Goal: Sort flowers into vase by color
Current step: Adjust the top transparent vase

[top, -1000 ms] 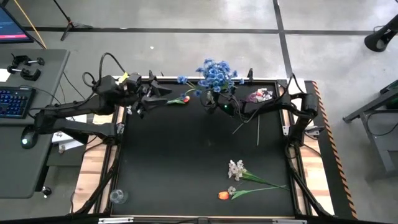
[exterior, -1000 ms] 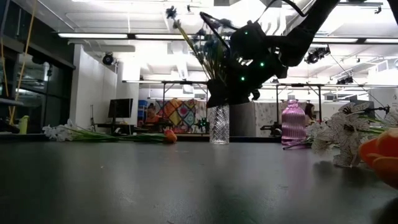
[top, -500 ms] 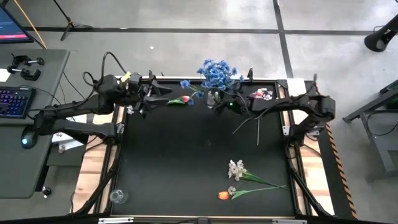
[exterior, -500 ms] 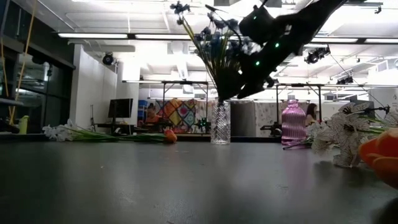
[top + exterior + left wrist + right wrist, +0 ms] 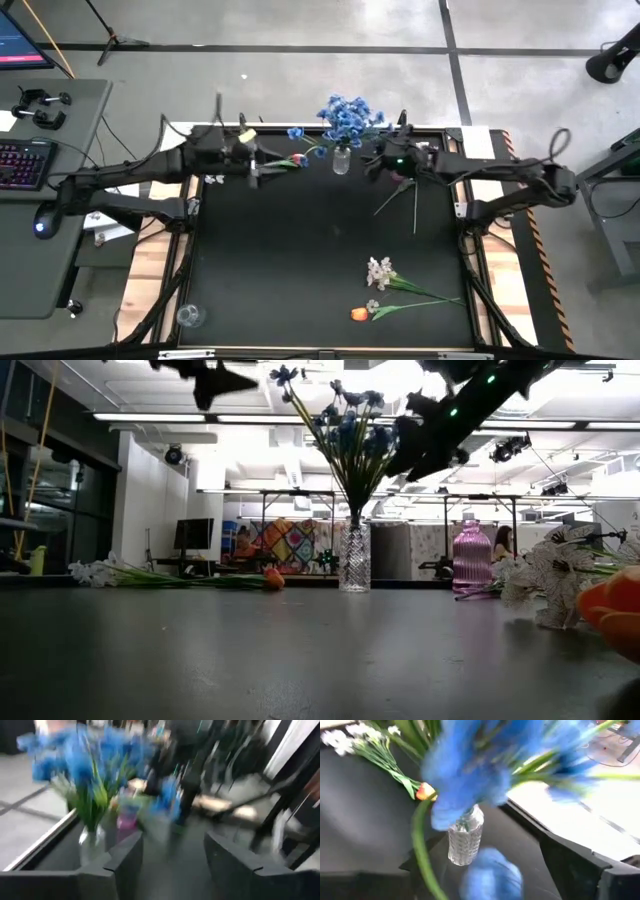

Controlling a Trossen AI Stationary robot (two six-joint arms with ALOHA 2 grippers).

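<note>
Blue small-blossom sprays [image 5: 347,116] stand upright in the clear glass vase [image 5: 342,161] at upper centre, between both grippers; jaws apart, empty, right gripper [image 5: 383,165] nearer.

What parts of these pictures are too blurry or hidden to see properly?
- Left wrist view: the blue flowers and the things behind them are smeared by motion.
- Right wrist view: the clear glass vase is partly hidden behind blurred blue blossoms.
- Low view: the orange tulip is cut off by the picture's edge.
</note>
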